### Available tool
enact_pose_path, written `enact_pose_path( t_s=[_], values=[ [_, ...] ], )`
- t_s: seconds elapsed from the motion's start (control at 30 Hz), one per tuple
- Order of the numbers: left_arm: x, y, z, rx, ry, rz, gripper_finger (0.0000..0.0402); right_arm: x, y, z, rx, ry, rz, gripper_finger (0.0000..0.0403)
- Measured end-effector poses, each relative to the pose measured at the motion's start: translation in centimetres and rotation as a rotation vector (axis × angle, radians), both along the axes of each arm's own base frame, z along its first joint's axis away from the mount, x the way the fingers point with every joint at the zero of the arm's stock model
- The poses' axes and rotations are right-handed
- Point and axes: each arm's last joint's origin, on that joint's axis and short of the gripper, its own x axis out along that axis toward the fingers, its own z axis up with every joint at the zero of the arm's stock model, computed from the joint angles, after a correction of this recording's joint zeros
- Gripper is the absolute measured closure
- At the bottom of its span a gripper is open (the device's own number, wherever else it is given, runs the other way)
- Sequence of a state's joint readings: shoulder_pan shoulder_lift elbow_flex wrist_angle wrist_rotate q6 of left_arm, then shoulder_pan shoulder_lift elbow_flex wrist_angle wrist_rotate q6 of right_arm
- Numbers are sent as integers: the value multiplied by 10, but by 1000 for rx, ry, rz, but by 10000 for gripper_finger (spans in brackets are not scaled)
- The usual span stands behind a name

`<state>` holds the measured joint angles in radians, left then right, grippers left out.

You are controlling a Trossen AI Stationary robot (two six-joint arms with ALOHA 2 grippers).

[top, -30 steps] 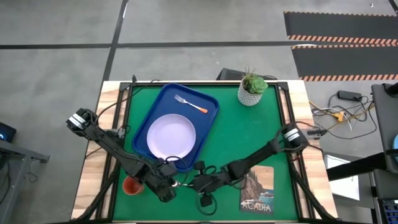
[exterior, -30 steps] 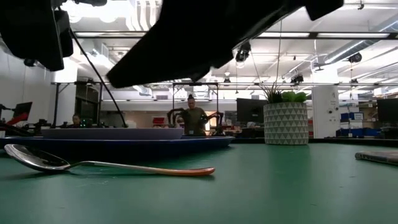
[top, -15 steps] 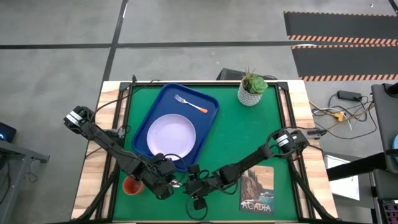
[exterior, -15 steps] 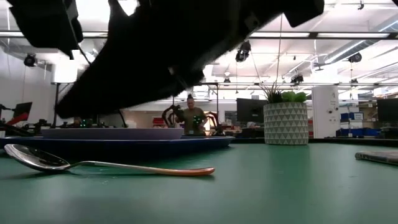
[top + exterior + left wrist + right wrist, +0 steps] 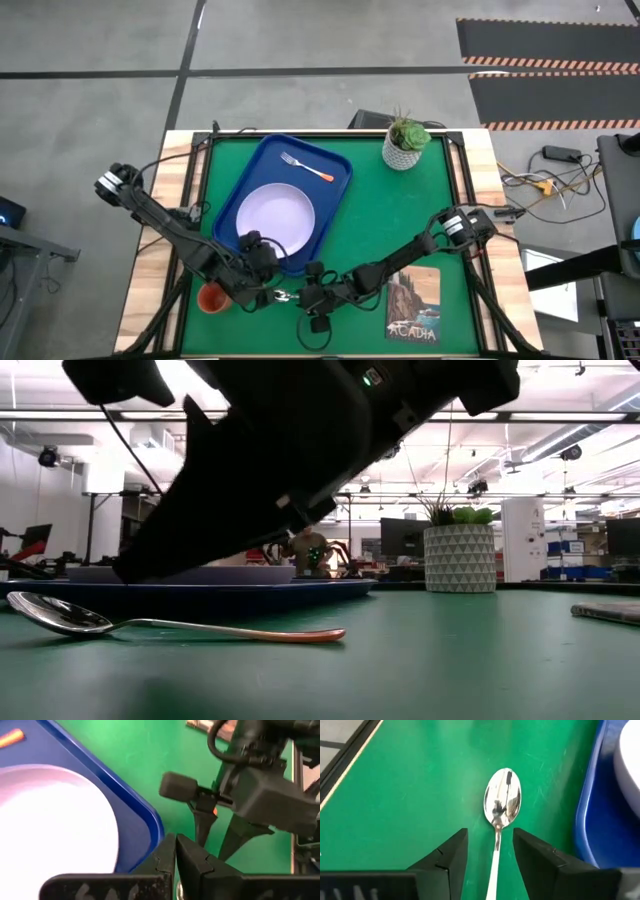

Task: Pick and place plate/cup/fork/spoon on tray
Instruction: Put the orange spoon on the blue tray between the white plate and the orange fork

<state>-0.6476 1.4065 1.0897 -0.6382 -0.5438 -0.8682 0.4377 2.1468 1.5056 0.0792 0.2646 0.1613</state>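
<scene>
The spoon (image 5: 503, 806) lies flat on the green mat, its silver bowl ahead of my right gripper (image 5: 490, 854). The gripper is open, with a finger on either side of the spoon's stem, touching nothing. In the low view the spoon (image 5: 170, 626) rests on its bowl and orange handle end. My left gripper (image 5: 175, 856) is shut and empty, just off the blue tray's near corner (image 5: 150, 820). The plate (image 5: 275, 220) and the fork (image 5: 305, 167) lie in the tray (image 5: 258, 160). The orange-red cup (image 5: 210, 298) stands on the mat at the near left.
A white pot with a green plant (image 5: 405, 143) stands at the far right of the mat. A picture booklet (image 5: 415, 305) lies at the near right. The two grippers are close together near the front edge, beside the tray's near corner.
My right gripper has moved toward the table's left edge and come down low over the spoon. My left gripper has drawn back from the near edge toward the tray's near corner. The spoon has stayed where it was.
</scene>
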Motion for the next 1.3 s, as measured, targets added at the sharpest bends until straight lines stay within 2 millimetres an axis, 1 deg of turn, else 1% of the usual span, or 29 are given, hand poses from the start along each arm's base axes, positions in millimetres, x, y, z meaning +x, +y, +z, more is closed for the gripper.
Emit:
enact_pose_path(
  t_s=[0.17,0.33,0.53,0.63,0.73,0.97,1.1,1.3],
  values=[
    [-1,1,2,43,-18,-7,402,-3,-1,-6,14,11,-17,259],
    [-1,2,3,51,-22,-5,402,-8,-5,-14,6,34,-52,257],
    [-1,2,2,54,-23,-3,402,-11,-6,-19,4,48,-56,264],
    [-1,2,2,58,-23,-2,402,-10,-6,-22,13,31,-57,268],
    [-1,2,1,66,-25,2,402,-7,-5,-31,24,10,-49,271],
    [-1,3,-1,75,-21,2,402,-6,-5,-33,25,6,-51,275],
    [-1,3,-1,78,-23,4,402,-5,-5,-33,29,4,-48,294],
    [-1,3,-1,77,-22,4,402,-4,-8,-34,53,14,-39,343]
  ],
)
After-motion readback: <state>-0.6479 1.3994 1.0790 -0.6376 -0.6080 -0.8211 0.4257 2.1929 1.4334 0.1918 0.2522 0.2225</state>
